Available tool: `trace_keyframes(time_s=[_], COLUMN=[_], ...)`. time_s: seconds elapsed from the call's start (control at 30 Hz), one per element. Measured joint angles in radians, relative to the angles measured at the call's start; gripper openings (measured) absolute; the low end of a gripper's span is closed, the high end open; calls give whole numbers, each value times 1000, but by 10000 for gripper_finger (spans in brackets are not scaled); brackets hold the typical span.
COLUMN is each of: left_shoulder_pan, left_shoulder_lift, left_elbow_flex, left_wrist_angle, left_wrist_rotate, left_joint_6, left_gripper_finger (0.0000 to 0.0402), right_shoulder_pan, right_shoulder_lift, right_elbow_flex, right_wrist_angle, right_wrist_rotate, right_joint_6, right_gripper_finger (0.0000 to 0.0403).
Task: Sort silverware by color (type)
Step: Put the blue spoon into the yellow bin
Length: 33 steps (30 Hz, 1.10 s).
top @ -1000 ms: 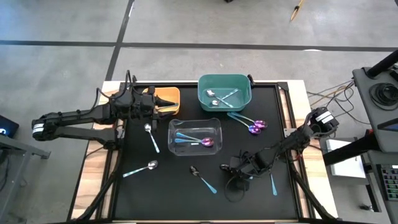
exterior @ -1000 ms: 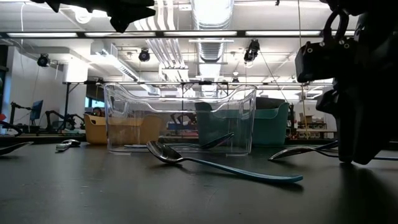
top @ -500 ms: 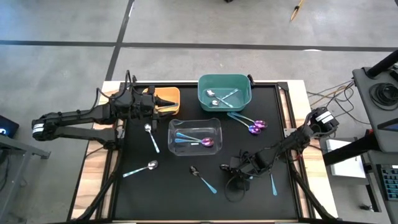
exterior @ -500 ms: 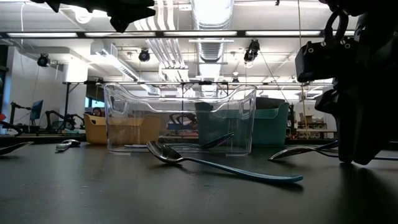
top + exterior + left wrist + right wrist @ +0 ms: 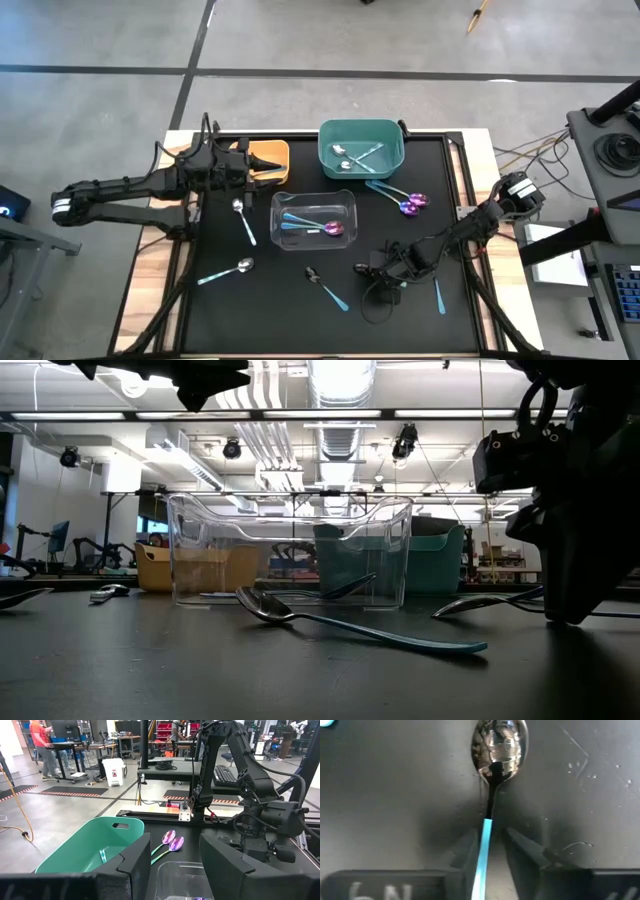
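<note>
My right gripper (image 5: pixel 491 837) points steeply down at the table's near right, open narrowly. It straddles a spoon with a dark bowl (image 5: pixel 499 747) and a blue handle, which lies flat on the black mat (image 5: pixel 362 268). The gripper's dark bulk also shows in the low view (image 5: pixel 570 590). My left gripper (image 5: pixel 175 860) hangs open and level above the orange bin (image 5: pixel 270 160) at the far left, holding nothing. Another dark-bowled spoon (image 5: pixel 325 285) lies near the front middle, and it is the nearest spoon in the low view (image 5: pixel 350 625). My right gripper's fingers stand on either side of the blue handle (image 5: pixel 486 827), just behind the dark bowl. One fingertip (image 5: pixel 470 845) lies against the handle and a thin gap shows at the other. They come from above, slanting down, across the handle. The spoon rests flat on the mat.
A teal bin (image 5: pixel 361 130) with silver spoons stands at the far middle. A clear bin (image 5: pixel 314 200) holding blue-handled spoons sits in the centre. Two purple spoons (image 5: pixel 410 203) and two silver ones (image 5: pixel 240 215) (image 5: pixel 225 272) lie loose on the mat. A blue handle (image 5: pixel 438 295) lies under the right arm.
My right gripper's fingers have drawn closer together around the spoon's handle. The arm has stayed in place and the spoon has not moved.
</note>
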Motion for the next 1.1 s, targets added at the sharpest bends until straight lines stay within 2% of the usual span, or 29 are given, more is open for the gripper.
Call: trace_keyframes(time_s=[0.1,0.17,0.4,0.8,1.1], left_shoulder_pan=[0,0,0,0,0], left_shoulder_lift=[0,0,0,0,18], left_elbow_flex=[0,0,0,0,0], left_wrist_angle=[0,0,-3,35,61], left_wrist_rotate=[0,0,0,0,7], left_joint_6=[0,0,0,0,0], left_gripper_finger=[150,150,150,150,150], right_shoulder_pan=[0,0,0,-1,-27], right_shoulder_lift=[0,0,-33,-273,-393], right_elbow_flex=[0,0,0,-2,-2], right_wrist_angle=[1,5,6,30,275], right_wrist_rotate=[2,1,-3,-67,-34], right_joint_6=[-7,-10,-10,8,-132], right_gripper_finger=[29,16,12,12,12])
